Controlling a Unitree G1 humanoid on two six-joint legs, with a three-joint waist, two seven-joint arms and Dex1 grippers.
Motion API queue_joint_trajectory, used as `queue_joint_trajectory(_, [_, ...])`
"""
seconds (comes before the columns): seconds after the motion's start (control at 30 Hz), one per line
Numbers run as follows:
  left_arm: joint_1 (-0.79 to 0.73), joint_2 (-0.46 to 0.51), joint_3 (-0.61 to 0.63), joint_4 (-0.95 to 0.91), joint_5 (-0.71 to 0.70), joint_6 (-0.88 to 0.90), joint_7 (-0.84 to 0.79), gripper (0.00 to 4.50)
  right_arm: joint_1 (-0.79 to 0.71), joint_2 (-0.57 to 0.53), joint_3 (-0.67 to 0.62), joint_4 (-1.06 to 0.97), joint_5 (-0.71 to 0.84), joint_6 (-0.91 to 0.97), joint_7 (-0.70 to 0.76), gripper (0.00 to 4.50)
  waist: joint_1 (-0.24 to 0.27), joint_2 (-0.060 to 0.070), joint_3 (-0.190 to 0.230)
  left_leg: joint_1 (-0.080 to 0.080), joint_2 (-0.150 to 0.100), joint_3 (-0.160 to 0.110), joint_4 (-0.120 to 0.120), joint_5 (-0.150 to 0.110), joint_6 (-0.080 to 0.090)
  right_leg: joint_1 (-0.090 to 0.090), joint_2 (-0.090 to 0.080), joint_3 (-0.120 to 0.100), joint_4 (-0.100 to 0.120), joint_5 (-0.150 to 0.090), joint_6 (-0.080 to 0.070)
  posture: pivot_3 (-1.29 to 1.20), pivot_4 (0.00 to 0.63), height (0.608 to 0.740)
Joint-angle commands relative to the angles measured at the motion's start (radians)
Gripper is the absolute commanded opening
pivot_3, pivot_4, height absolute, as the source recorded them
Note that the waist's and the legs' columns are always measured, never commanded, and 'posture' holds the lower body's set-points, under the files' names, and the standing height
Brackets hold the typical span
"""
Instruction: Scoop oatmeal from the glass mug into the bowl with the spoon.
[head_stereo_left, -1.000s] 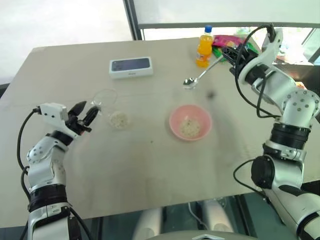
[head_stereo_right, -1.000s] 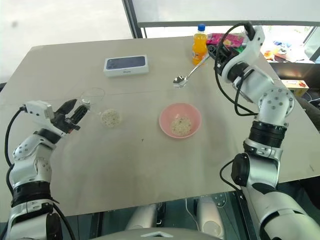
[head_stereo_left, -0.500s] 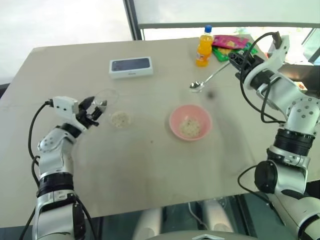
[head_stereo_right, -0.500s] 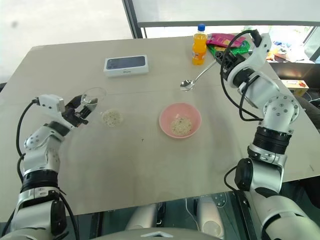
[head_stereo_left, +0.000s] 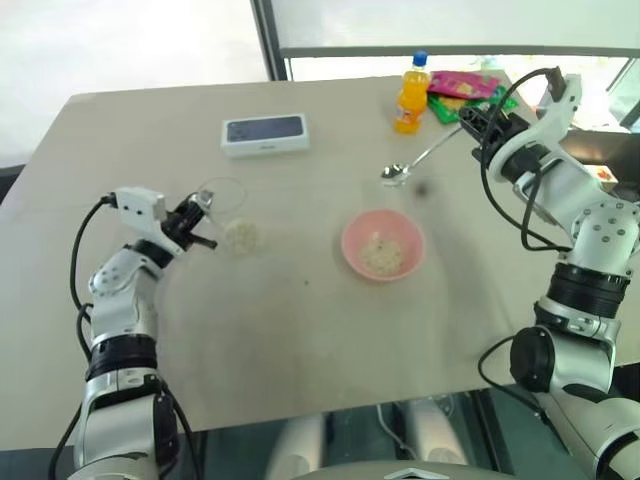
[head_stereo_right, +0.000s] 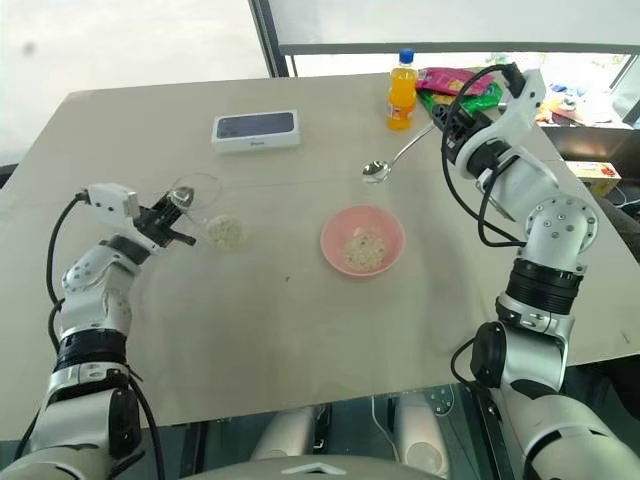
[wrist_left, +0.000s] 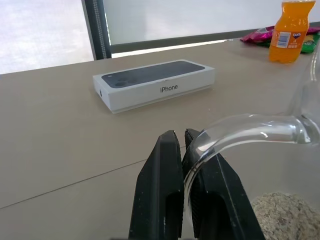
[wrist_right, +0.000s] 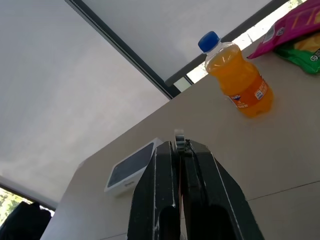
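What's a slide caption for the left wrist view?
Left gripper shut on the mug handle, oatmeal inside, phone box and orange bottle behind.

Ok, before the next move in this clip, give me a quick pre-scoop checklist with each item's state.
1. Left gripper shut on the glass mug handle: ok.
2. Right gripper shut on the spoon handle: ok.
3. Oatmeal left in the mug: ok.
4. Spoon bowl over the mug: not ok, it hangs nearer the orange bottle.
5. Pink bowl upright, unobstructed: ok.
6. Grip firm enough to steady the mug: cannot tell.
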Motion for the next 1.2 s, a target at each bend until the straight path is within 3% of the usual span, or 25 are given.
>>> queue_joint_trajectory(0.03, [-0.054, -0.033, -0.047, -0.038, 0.004, 0.018, 0.002, 0.04, -0.103, -0.013, 0.016, -0.054, 0.042, -0.002, 0.026, 0.00, -0.001, 0.000, 0.000, 0.000, 0.000, 0.000, 0.000, 0.000, 0.000, 0.000, 0.000, 0.000, 0.000, 0.000, 0.000, 0.00, 0.150, 0.740])
queue_joint_trajectory(0.23, [-0.203, -0.132, -0.173, -0.012, 0.068, 0.058, 0.013, 0.04, -0.214, -0.006, 0.106, -0.057, 0.071, 0.062, 0.098, 0.00, -0.003, 0.000, 0.000, -0.001, -0.001, -0.002, 0.000, 0.001, -0.002, 0.000, 0.000, -0.001, -0.001, 0.000, 0.000, 0.00, 0.150, 0.740])
queue_joint_trajectory(0.53, [-0.286, -0.165, -0.257, 0.028, 0.127, 0.063, -0.004, 0.04, -0.145, -0.079, 0.301, -0.104, -0.105, 0.049, 0.260, 0.00, -0.022, 0.000, 0.000, -0.002, -0.001, -0.001, 0.000, 0.002, -0.004, -0.001, 0.000, -0.001, -0.001, 0.000, 0.000, 0.00, 0.150, 0.740])
queue_joint_trajectory(0.87, [-0.330, -0.132, -0.280, 0.027, 0.180, 0.066, -0.017, 0.04, -0.055, -0.113, 0.681, -0.155, -0.494, -0.169, 0.488, 0.00, -0.027, 0.000, 0.000, -0.002, -0.002, -0.002, 0.001, 0.002, -0.004, -0.001, 0.000, -0.001, -0.001, 0.000, 0.000, 0.00, 0.150, 0.740])
queue_joint_trajectory(1.07, [-0.333, -0.120, -0.304, 0.040, 0.198, 0.063, -0.044, 0.04, -0.034, -0.040, 0.725, -0.068, -0.626, -0.277, 0.536, 0.00, -0.027, 0.000, 0.000, -0.002, -0.002, -0.002, 0.001, 0.003, -0.004, -0.001, 0.000, -0.001, -0.001, 0.000, 0.000, 0.00, 0.150, 0.740])
queue_joint_trajectory(1.2, [-0.329, -0.109, -0.309, 0.077, 0.218, 0.027, -0.042, 0.04, -0.026, 0.074, 0.579, -0.042, -0.501, -0.141, 0.483, 0.00, -0.028, -0.001, 0.000, -0.001, -0.002, -0.002, 0.001, 0.003, -0.004, -0.001, 0.000, -0.001, 0.000, 0.000, 0.000, 0.00, 0.150, 0.740])
